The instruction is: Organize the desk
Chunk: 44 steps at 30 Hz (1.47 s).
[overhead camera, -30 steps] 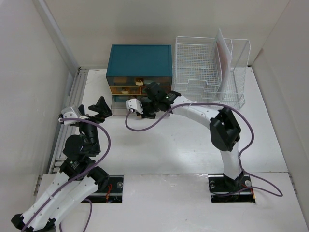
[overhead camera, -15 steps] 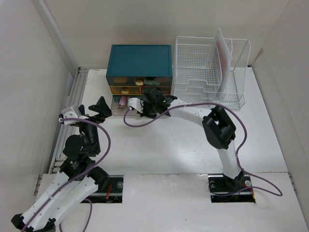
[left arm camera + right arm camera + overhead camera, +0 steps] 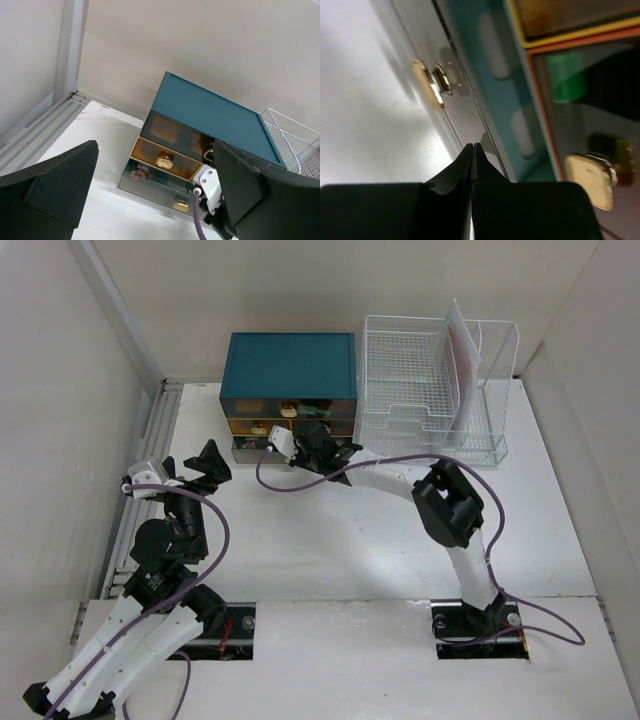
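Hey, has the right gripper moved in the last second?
Yes. From above, the right gripper, fingers shut, moved away from the arm bases, closer to the teal rectangular drawer box.

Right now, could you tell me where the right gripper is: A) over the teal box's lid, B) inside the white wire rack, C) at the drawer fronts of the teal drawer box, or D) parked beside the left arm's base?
C: the right gripper, jaws shut, points at the drawer fronts of the teal drawer box, beside a gold knob and clear of the white wire rack.
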Motion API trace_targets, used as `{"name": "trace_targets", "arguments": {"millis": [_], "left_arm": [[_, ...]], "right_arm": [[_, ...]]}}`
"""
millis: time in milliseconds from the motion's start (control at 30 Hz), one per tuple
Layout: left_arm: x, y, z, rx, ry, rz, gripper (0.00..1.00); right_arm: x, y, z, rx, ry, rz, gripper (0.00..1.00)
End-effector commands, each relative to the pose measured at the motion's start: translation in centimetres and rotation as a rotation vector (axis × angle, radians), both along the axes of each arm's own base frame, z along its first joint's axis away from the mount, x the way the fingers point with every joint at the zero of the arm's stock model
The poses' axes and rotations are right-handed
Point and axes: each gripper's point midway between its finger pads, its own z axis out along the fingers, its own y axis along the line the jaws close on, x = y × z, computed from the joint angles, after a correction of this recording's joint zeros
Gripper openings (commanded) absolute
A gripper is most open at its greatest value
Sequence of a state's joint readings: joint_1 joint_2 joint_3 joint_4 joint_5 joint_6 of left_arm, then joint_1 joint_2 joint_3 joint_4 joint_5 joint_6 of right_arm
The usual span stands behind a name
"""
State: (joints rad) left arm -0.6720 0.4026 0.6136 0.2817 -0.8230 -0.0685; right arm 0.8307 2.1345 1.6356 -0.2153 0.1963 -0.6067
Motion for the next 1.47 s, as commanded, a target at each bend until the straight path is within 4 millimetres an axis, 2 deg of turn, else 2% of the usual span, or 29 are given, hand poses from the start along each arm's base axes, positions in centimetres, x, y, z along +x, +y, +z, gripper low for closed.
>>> {"name": "trace_targets", "arguments": {"millis": [0,67,167,333,467,533,567,600,633,667,700,733,767,800,833,867,900,967,1000,1033,1067,1100,1267,1300,1333,1433], "left_arm": [[-0.3,0.3,1.0,-0.014,-0.041,0.003,1.0],[-0.3,0.3,1.0,-0.014,-0.041,0.003,1.0],[-0.3,0.3,1.0,-0.014,-0.041,0.003,1.0],[-0.3,0.3,1.0,-0.014,-0.041,0.003,1.0],[-0.3,0.3,1.2,-0.02,-0.048,0.003,1.0],[-0.3,0.3,1.2,-0.02,-0.048,0.003,1.0],[-0.3,0.3,1.2,-0.02,-0.048,0.003,1.0],[-0.3,0.3,1.2,-0.02,-0.048,0.003,1.0],[-0.3,0.3,1.2,-0.02,-0.048,0.003,1.0],[-0.3,0.3,1.2,-0.02,-0.048,0.003,1.0],[-0.3,0.3,1.2,-0.02,-0.048,0.003,1.0],[-0.3,0.3,1.2,-0.02,-0.048,0.003,1.0],[-0.3,0.3,1.2,-0.02,-0.048,0.003,1.0],[-0.3,0.3,1.2,-0.02,-0.048,0.003,1.0],[-0.3,0.3,1.2,-0.02,-0.048,0.003,1.0],[-0.3,0.3,1.2,-0.02,-0.048,0.003,1.0],[-0.3,0.3,1.2,-0.02,-0.048,0.003,1.0],[-0.3,0.3,1.2,-0.02,-0.048,0.003,1.0],[-0.3,0.3,1.2,-0.02,-0.048,0.003,1.0],[-0.3,0.3,1.2,-0.02,-0.048,0.003,1.0],[-0.3,0.3,1.2,-0.02,-0.048,0.003,1.0],[-0.1,0.2,1.0,-0.014,-0.041,0.003,1.0],[0.0,0.1,0.6,0.0,-0.031,0.005,1.0],[0.0,0.1,0.6,0.0,-0.031,0.005,1.0],[0.0,0.1,0.6,0.0,-0.031,0.005,1.0],[0.1,0.0,0.4,0.006,-0.024,0.005,1.0]], "right_arm": [[3.8,-1.6,1.9,0.024,-0.179,-0.184,0.0],[4.4,-1.7,2.6,0.041,-0.228,-0.208,0.0],[5.1,-2.0,2.4,0.027,-0.274,-0.227,0.0],[6.3,-3.3,3.2,0.005,-0.374,-0.316,0.0],[6.4,-3.5,2.5,-0.001,-0.387,-0.322,0.0],[6.4,-3.6,3.0,0.003,-0.397,-0.32,0.0],[6.0,-2.8,3.4,0.02,-0.396,-0.295,0.0],[5.4,-3.2,2.6,-0.005,-0.373,-0.282,0.0],[4.6,-2.7,3.6,-0.002,-0.373,-0.253,0.0],[3.2,-1.1,3.2,0.01,-0.329,-0.165,0.0],[2.0,-0.5,3.0,-0.009,-0.293,-0.094,0.0],[0.6,-1.0,1.7,-0.053,-0.227,-0.034,0.0],[-0.9,-0.3,3.3,-0.034,-0.209,0.043,0.0],[-3.0,1.3,3.1,0.008,-0.133,0.185,0.03],[-4.2,1.1,2.9,0.005,-0.086,0.227,0.08],[-5.2,1.4,4.1,0.031,-0.067,0.268,0.2],[-6.8,2.0,3.2,0.053,0.008,0.333,0.26],[-8.0,2.2,3.8,0.071,0.094,0.334,0.4],[-8.2,2.2,3.3,0.059,0.132,0.329,0.58],[-8.5,2.2,3.3,0.052,0.164,0.328,0.63],[-8.5,2.5,4.0,0.051,0.175,0.334,0.73],[-9.0,2.1,3.5,0.053,0.216,0.304,1.0],[-9.2,0.9,6.3,0.136,0.144,0.246,1.0],[-9.5,0.7,6.2,0.16,0.134,0.239,1.0],[-9.5,0.2,8.1,0.19,0.097,0.222,1.0],[-10.2,-0.9,9.3,0.201,0.076,0.215,1.0]]}}
